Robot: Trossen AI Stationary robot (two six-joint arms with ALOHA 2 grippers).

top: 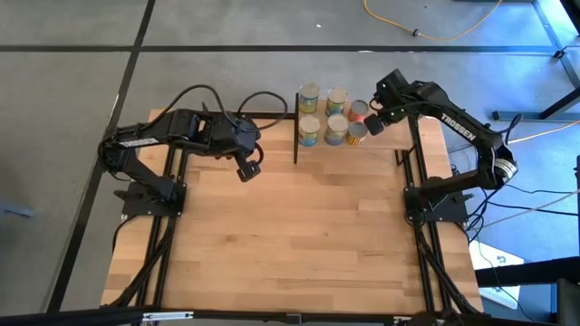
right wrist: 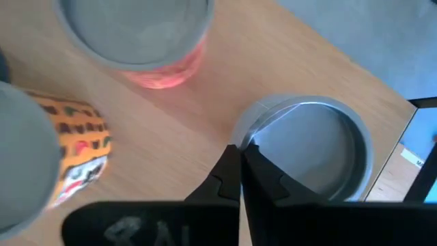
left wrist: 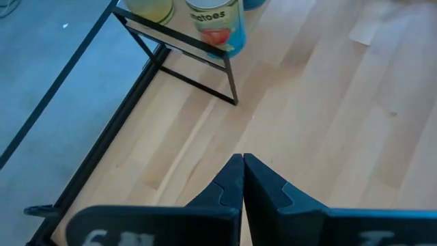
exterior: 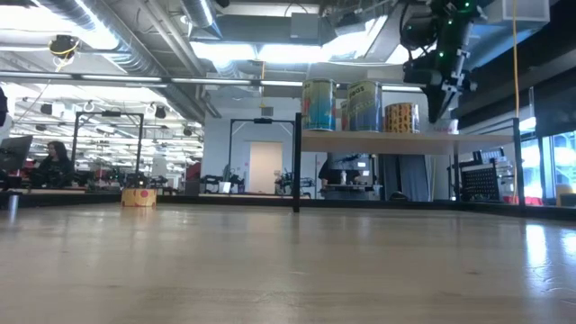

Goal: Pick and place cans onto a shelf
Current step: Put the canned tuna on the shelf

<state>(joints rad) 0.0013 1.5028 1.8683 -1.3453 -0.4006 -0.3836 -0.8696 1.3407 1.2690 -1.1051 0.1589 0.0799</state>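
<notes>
Several cans [top: 336, 129] stand upright on the light-wood shelf [exterior: 405, 140] at the table's far middle; the low view shows three of them [exterior: 364, 106]. My right gripper [top: 373, 122] is shut and hangs over the shelf's right end, above the rim of a silvery-topped can [right wrist: 307, 147]. A red-labelled can [right wrist: 136, 34] and an orange-patterned can [right wrist: 41, 157] stand beside that can. My left gripper [top: 246, 170] is shut and empty over the bare tabletop, left of the shelf's black post [top: 296, 136]. My right gripper's shut fingertips [right wrist: 235, 160] point down at the rim [right wrist: 249, 133] of the silvery-topped can, which stands upright on the shelf board. I cannot tell whether they touch the rim or hover just above it.
The wide wooden tabletop [top: 299, 244] stretches from the shelf to the near edge. The shelf's black posts [left wrist: 229, 82] stand on the table near my left gripper. Black arm frames run along both table sides. A person [exterior: 56, 162] sits far off in the room.
</notes>
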